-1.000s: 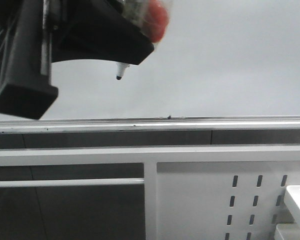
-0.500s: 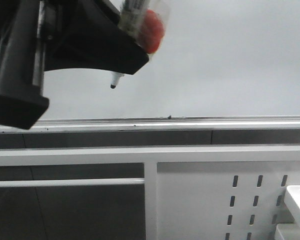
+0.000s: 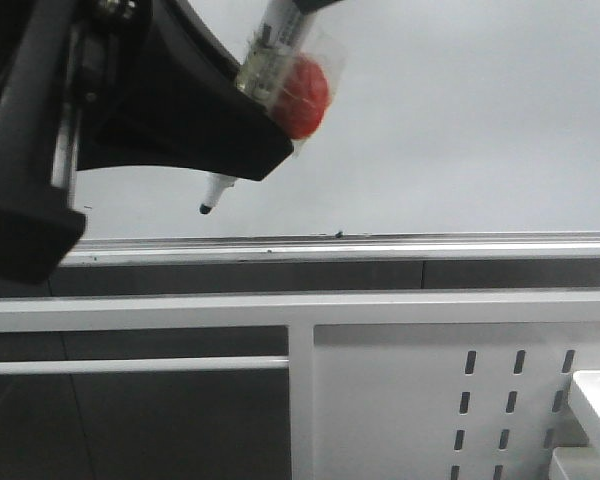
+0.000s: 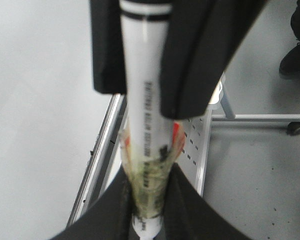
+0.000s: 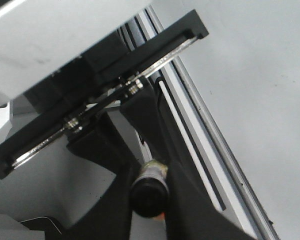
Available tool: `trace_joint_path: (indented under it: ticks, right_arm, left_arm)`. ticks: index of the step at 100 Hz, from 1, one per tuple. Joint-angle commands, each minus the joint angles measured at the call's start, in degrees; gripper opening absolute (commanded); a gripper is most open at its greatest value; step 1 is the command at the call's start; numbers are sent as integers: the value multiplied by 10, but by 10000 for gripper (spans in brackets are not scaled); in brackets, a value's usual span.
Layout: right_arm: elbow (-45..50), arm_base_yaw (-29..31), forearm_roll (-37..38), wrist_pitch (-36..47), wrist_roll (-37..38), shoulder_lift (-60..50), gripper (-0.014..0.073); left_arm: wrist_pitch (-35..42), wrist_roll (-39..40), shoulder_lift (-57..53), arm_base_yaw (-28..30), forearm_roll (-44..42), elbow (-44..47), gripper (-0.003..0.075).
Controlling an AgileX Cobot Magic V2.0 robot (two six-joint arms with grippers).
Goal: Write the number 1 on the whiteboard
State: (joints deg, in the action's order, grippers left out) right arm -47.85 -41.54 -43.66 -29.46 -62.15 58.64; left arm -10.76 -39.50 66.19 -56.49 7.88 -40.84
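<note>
While the left gripper [image 3: 242,118] pinches the marker [image 3: 242,105] tight, its long axis slants down past the jaws, tip just off the whiteboard [image 3: 460,120] above the rail; no number 1 visible; right gripper's jaws can't be judged.

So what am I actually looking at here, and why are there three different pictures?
It's a two-armed robot facing a whiteboard. The front picture looks forward from the robot; the other two come from cameras on each wrist. The black shape upper left is the left gripper, clamped on a white marker with its tip pointing down, just above the silver rail. Below is a white slotted panel. The right wrist picture is too close-up to read clearly.
</note>
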Motion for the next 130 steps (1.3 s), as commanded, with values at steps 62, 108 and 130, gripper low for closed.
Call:
trace_joint_path:
  ticks: [62,108,130]
  right_arm:
    - [6,0,8,177,16,-36,-67]
    - [140,0,135,404,15,-171,-69]
    - [140,0,138,422,15,-132,-69]
  left_arm:
    - [-53,49,-223,23,90,3,349]
    - [-24,166,-508,264,144,175,-20]
    - [-17,166,-524,296,162,191,-20]
